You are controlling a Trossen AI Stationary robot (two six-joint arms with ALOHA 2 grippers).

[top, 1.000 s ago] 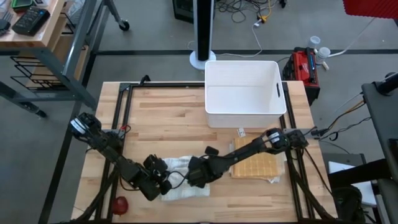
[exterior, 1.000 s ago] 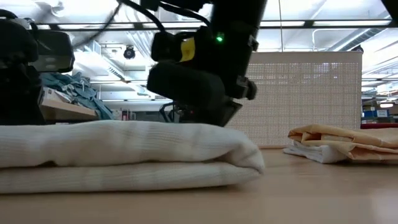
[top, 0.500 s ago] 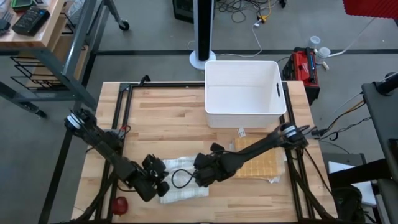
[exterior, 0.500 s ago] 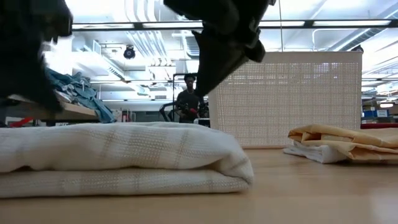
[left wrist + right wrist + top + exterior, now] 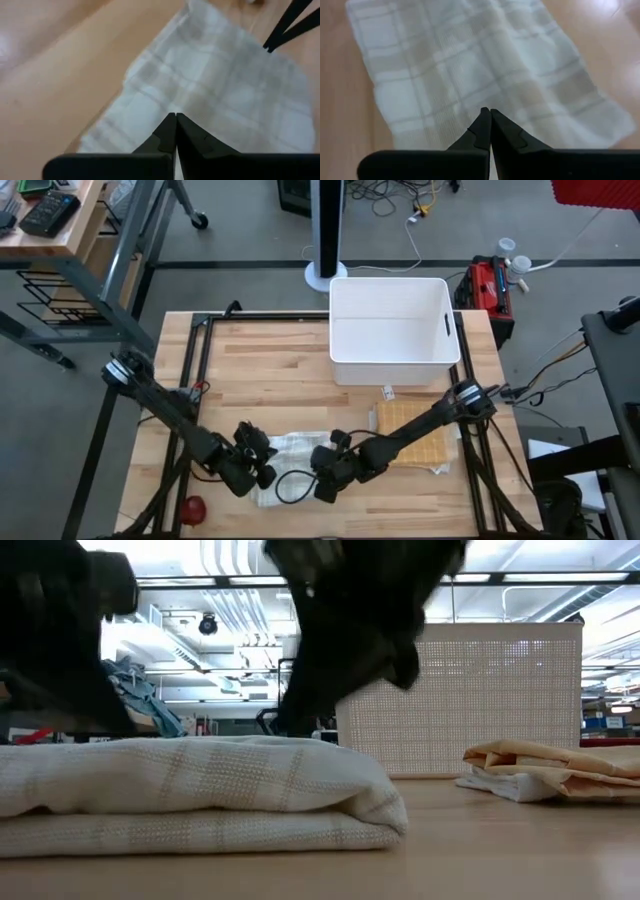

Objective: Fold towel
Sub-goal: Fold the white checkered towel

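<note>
Table: pale wood planks, dark frame.
Towel: white plaid, lay folded beneath both arms' closed fingertips.
Bin: white, far edge.
Yellow cloth: lay beside towel.
Red ball: near corner.

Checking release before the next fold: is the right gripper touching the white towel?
Cannot tell. Right wrist view shows the shut right gripper over the white towel, but neither contact nor gap is plain; the low view is blocked by dark arm bodies.

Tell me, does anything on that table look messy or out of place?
Nothing much. The white towel lies folded flat under both shut grippers, left and right. A small red object sits alone near the table's front corner.
</note>
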